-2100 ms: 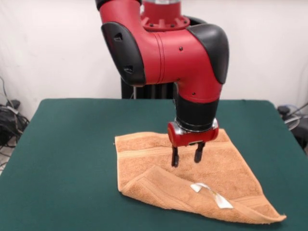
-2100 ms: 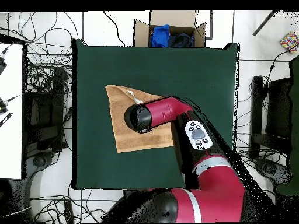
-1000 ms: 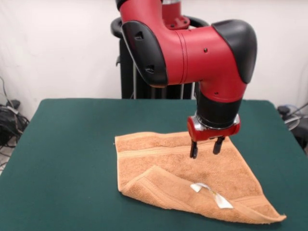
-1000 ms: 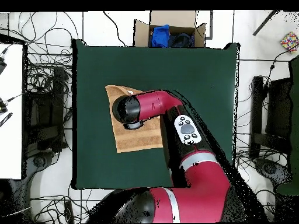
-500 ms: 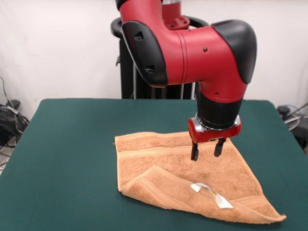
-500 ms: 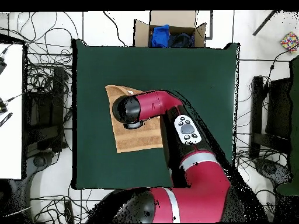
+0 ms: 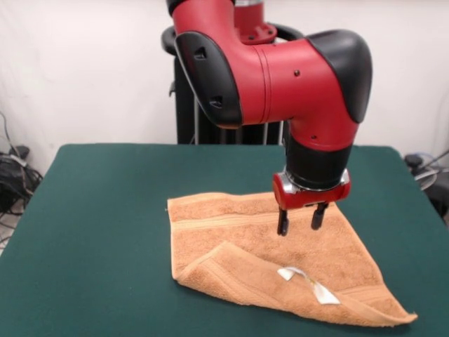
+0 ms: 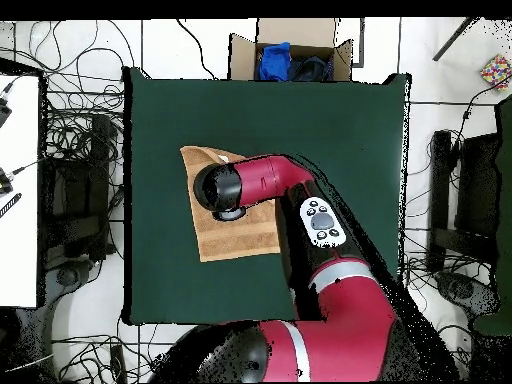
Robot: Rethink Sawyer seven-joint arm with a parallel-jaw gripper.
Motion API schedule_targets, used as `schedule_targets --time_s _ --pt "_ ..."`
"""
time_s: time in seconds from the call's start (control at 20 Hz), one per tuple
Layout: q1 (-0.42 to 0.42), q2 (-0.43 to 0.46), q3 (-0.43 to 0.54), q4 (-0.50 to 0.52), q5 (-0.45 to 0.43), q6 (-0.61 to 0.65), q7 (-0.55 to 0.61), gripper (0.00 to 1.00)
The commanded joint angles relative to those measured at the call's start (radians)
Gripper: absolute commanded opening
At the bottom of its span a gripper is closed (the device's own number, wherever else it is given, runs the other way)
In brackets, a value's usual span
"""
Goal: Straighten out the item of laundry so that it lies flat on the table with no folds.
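- Lay near the table's (image 7: 105,210) front edge: towel (image 7: 231,217), front part doubled back.
- Hovered above its single layer: gripper (image 7: 300,226), fingers spread, empty.
- Judged soft, light, limp; best pinched at the folded flap's corner by the care tag (image 7: 309,282).

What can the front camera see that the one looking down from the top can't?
Only the front view shows the open gripper hanging above the towel, plus the folded-over front edge and the white tag. Only the overhead view shows the cardboard box beyond the table; there the arm hides the gripper. Both show the orange towel, the green table and the red arm.
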Motion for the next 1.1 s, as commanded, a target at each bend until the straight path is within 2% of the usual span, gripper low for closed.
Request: schedule_targets --time_s 0.05,0.85,1.1 --pt "-0.006 0.044 -0.006 -0.006 0.014 -0.062 0.086 1.00" --pt "-0.013 0.046 0.002 -0.006 0.014 -0.066 0.074 1.00" --pt "-0.018 0.048 0.006 0.008 0.009 -0.106 0.079 1.00"
